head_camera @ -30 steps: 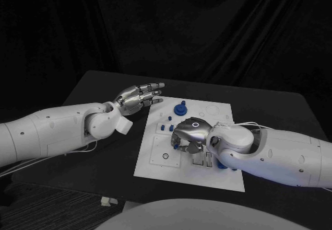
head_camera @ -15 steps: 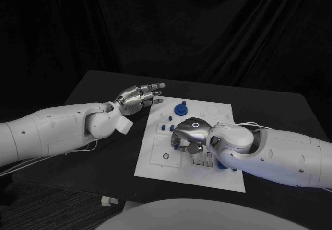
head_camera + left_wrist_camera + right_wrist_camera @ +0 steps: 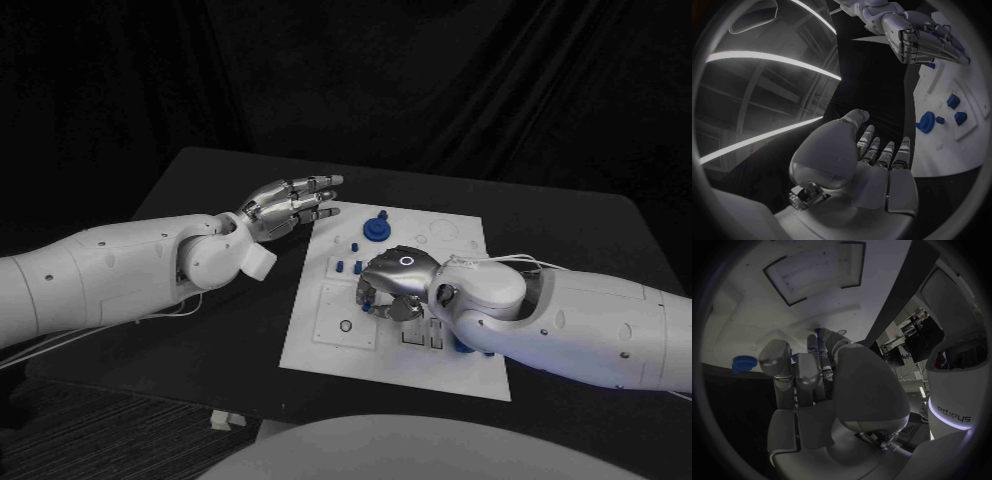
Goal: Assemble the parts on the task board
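The white task board lies in the middle of the black table. My right hand is bent down over the board's middle, fingers curled together, and pinches a small blue part at its fingertips above the board. My left hand hovers flat and open beside the board's far left corner, holding nothing. A round blue part stands at the far end of the board, with small blue pegs just nearer. The left wrist view shows the left hand, the round blue part and the right hand.
Another blue part peeks out under my right forearm at the board's near right. A square recess with a dark ring sits on the board's near left. Bare black table lies left of the board.
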You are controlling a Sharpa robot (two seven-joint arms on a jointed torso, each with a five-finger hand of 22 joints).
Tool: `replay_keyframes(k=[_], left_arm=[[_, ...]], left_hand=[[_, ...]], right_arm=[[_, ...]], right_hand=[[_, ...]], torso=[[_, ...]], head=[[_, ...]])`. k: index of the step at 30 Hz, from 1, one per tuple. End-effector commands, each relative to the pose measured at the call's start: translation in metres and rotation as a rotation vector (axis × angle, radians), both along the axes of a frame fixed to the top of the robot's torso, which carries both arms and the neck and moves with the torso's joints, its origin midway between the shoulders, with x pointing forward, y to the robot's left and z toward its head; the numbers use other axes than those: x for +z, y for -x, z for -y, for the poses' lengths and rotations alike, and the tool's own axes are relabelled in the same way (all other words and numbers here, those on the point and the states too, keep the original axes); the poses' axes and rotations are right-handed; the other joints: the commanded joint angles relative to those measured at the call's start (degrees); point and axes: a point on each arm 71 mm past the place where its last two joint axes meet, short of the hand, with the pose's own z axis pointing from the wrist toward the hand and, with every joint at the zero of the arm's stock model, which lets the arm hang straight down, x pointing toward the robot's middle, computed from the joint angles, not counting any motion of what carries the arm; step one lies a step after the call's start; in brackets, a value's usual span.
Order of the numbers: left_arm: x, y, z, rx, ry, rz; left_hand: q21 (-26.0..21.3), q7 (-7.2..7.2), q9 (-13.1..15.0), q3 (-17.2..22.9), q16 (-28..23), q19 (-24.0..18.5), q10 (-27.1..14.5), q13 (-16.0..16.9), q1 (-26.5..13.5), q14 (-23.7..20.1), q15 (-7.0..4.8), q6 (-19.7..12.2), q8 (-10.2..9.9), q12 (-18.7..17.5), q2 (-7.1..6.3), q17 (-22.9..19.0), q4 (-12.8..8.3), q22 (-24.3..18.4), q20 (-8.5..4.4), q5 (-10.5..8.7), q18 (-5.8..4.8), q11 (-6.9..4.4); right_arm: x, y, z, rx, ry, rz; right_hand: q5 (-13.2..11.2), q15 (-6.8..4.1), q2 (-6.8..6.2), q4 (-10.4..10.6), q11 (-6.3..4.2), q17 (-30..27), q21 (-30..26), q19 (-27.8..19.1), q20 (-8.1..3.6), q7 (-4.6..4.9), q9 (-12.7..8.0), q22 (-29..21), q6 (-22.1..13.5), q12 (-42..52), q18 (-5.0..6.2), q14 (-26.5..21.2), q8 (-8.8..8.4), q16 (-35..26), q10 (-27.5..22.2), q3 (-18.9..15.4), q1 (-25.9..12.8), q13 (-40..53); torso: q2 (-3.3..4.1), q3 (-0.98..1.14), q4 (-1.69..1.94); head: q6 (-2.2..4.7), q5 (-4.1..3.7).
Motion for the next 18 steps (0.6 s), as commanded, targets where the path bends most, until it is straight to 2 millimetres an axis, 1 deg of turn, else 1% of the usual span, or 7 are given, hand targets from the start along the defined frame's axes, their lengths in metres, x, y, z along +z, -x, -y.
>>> replay_keyframes(k=[1, 6, 10, 13, 15, 18], left_arm=[[0.0, 0.0008, 0.0023, -0.013, 0.018, -0.002], [-0.0009, 0.0009, 0.0024, -0.015, 0.017, -0.006], [-0.0016, 0.0011, 0.0024, -0.016, 0.017, -0.008], [-0.0022, 0.0011, 0.0024, -0.016, 0.016, -0.01], [-0.0025, 0.0012, 0.0024, -0.017, 0.016, -0.011], [-0.0029, 0.0012, 0.0024, -0.018, 0.016, -0.012]], left_hand=[[0.2, 0.13, 0.1, 0.4, 0.2, 0.2, -0.1, 0.0, -0.4, 0.4, 0.11, 0.4, 0.3, -0.2, 0.02, 0.1, -0.1, 0.0, 0.01, 0.22, -0.82, 0.11], [0.2, 0.13, 0.1, 0.4, 0.2, 0.2, -0.1, 0.0, -0.4, 0.4, 0.11, 0.4, 0.3, -0.2, 0.02, 0.1, -0.1, 0.0, 0.01, 0.22, -0.82, 0.11], [0.2, 0.13, 0.1, 0.4, 0.2, 0.2, -0.1, 0.0, -0.4, 0.4, 0.11, 0.4, 0.3, -0.2, 0.02, 0.1, -0.1, 0.0, 0.01, 0.22, -0.82, 0.11], [0.2, 0.19, 0.1, 0.4, 0.3, 0.2, -0.2, 0.0, -0.4, 0.4, 0.13, 0.4, 0.4, -0.2, 0.07, 0.1, -0.1, -0.1, 0.01, 0.25, -0.84, 0.13], [0.2, 0.19, 0.1, 0.4, 0.3, 0.2, -0.2, 0.0, -0.4, 0.4, 0.13, 0.4, 0.4, -0.2, 0.07, 0.1, -0.1, -0.1, 0.01, 0.25, -0.84, 0.13], [0.2, 0.19, 0.1, 0.4, 0.3, 0.2, -0.2, 0.0, -0.4, 0.4, 0.13, 0.4, 0.4, -0.2, 0.07, 0.1, -0.1, -0.1, 0.01, 0.25, -0.84, 0.13]], right_arm=[[-0.002, -0.0003, 0.0008, -0.019, 0.014, -0.004], [-0.0024, -0.0007, 0.0012, -0.02, 0.012, -0.003], [-0.0026, -0.0009, 0.0014, -0.021, 0.012, -0.003], [-0.0026, -0.001, 0.0015, -0.02, 0.012, -0.003], [-0.0026, -0.0011, 0.0015, -0.02, 0.011, -0.002], [-0.0027, -0.0012, 0.0015, -0.021, 0.011, -0.002]], right_hand=[[-0.2, 0.39, -0.43, 0.0, -0.09, -0.1, -0.3, -0.4, -0.02, 0.0, -0.1, 6.9, -0.4, -0.2, -0.59, 0.5, -0.34, -0.3, -0.5, -0.1, 0.0, 0.0], [0.3, 0.42, -0.31, -0.1, -0.13, -0.2, -0.3, -0.6, 0.05, -0.06, 0.1, 6.9, 0.0, -0.1, -0.56, 0.4, -0.07, -0.3, -0.3, 0.1, 0.2, 0.1], [0.3, 0.5, -0.58, -0.2, 0.03, -0.4, -0.7, -0.7, 0.11, 0.13, -0.1, 6.8, -0.6, -0.2, -0.5, 0.3, -0.33, -0.5, -0.7, 0.0, 0.0, 0.1], [-0.3, 0.8, -0.87, 0.1, 0.37, -0.7, -1.1, -1.0, 0.31, 0.55, -0.4, 6.7, -1.9, -0.4, -0.47, 0.1, -0.61, -0.6, -1.4, -0.1, -0.6, 0.0], [-1.4, 1.15, -1.32, 0.5, 0.8, -1.0, -1.5, -1.2, 0.6, 1.03, -0.8, 6.6, -3.7, -0.6, -0.43, -0.2, -0.64, -0.9, -2.2, -0.3, -1.3, 0.0], [-2.1, 1.24, -1.7, 0.8, 0.83, -1.3, -1.8, -1.4, 0.77, 1.07, -1.2, 6.5, -5.4, -0.5, -0.34, -0.4, -0.65, -1.1, -2.8, -0.5, -1.8, 0.0]], torso=[[0.01, -0.01, -0.04], [0.02, 0.0, -0.03], [0.03, 0.02, -0.03], [0.03, 0.02, -0.01], [0.02, 0.02, 0.01], [0.02, 0.02, -0.03]], head=[[-0.01, 0.0], [-0.01, 0.03], [-0.01, 0.01], [-0.01, -0.03], [-0.01, -0.03], [-0.01, 0.03]])
